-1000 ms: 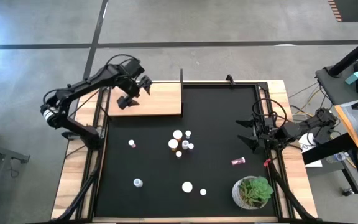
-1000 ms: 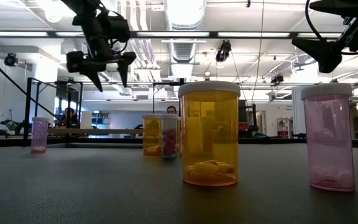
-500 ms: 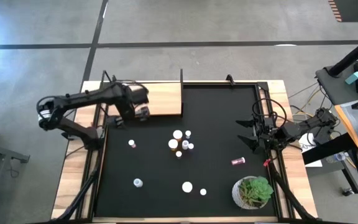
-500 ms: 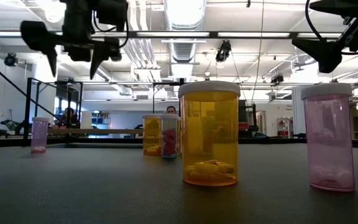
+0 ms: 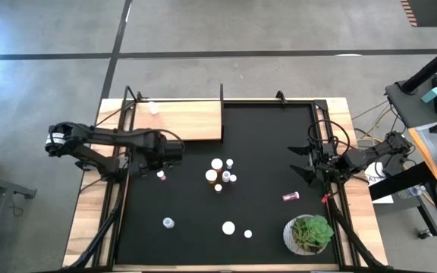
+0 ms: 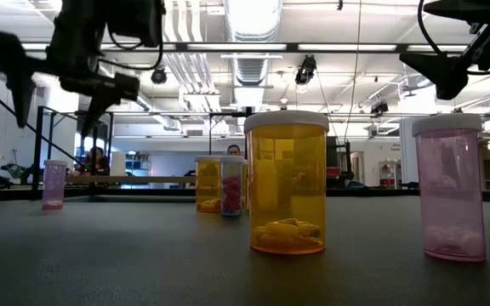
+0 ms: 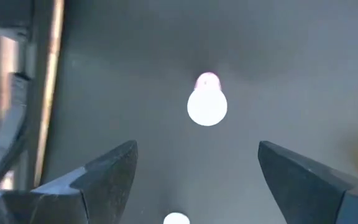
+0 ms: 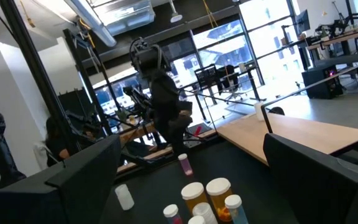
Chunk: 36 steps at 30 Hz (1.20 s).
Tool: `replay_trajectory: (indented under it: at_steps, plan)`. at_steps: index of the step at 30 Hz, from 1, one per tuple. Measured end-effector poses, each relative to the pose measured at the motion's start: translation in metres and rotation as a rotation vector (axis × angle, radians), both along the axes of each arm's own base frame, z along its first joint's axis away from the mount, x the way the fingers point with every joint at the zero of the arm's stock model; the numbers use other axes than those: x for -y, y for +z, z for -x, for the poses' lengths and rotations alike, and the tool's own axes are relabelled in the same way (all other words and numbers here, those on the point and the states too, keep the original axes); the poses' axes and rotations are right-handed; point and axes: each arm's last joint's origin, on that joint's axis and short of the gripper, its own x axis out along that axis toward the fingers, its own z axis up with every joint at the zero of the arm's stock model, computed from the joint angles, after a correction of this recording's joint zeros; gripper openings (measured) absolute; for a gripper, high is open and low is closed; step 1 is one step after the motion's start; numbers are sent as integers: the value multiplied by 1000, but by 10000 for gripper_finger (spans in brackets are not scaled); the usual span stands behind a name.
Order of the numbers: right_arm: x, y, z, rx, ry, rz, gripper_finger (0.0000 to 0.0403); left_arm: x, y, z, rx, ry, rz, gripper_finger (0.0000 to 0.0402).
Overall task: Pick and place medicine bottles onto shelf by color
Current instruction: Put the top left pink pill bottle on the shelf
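Left end effector (image 5: pixel 160 158): released, empty, poised over a pink bottle (image 5: pixel 161 175), likely lining up a pick.
Right end effector (image 5: pixel 306 167): released, waiting at the tabletop's right edge.
Shelf (image 5: pixel 180 120): far left; 1 white bottle (image 5: pixel 153 108) on it.
Other bottles (image 5: pixel 222 174): clustered mid-mat.

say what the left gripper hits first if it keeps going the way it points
Probably the pink bottle on the mat: it sits between the open left gripper fingers, straight ahead. How far off it is can't be judged.
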Motion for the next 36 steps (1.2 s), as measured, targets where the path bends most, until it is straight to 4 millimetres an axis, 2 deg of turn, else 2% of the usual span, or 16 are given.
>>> replay_trajectory:
  at_steps: [11,20,23,36]
  plan:
    - [0,0,0,0,0,0,384,-1,-49,13,67,142,-53,317]
    - [0,0,0,-1,0,0,384,-2,-57,12,114,202,-60,310]
    - [0,0,0,-1,0,0,384,-2,-57,13,110,198,-60,286]
    - [0,0,0,-1,0,1,384,-2,-60,14,96,183,-68,136]
